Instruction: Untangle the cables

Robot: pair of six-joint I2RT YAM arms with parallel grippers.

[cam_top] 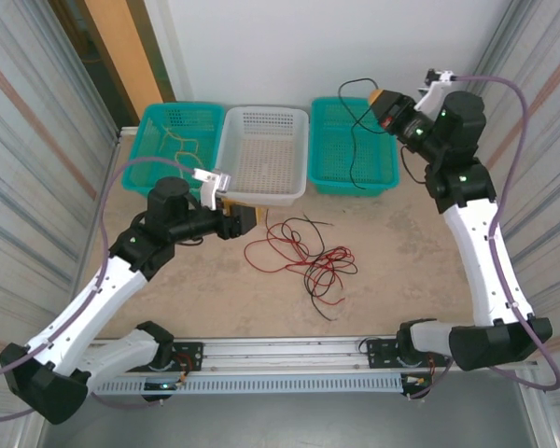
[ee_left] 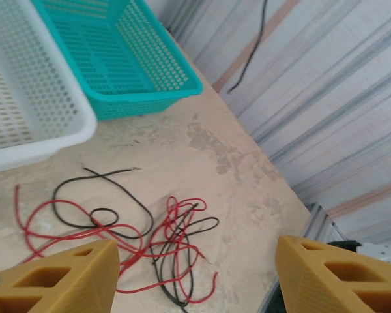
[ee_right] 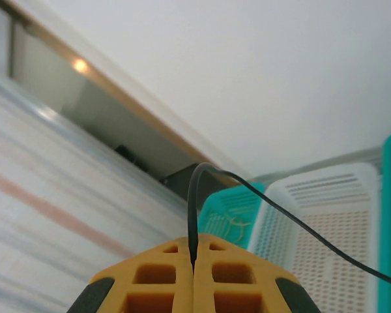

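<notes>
Right fingers (ee_right: 169,287) pinch black cable (ee_right: 280,209), arm raised over basket (cam_top: 373,187); left fingers (ee_left: 52,280) wide, near tangle (ee_left: 163,241).

Three perforated baskets line the upper middle: left teal basket (cam_top: 149,142), white basket (cam_top: 261,194), right teal basket (cam_top: 375,185), on a mottled beige bench (cam_top: 401,271) between corrugated walls (cam_top: 37,140).

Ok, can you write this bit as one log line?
right fingers: shut on black cable over teal basket | left fingers: open near red-black tangle
</notes>
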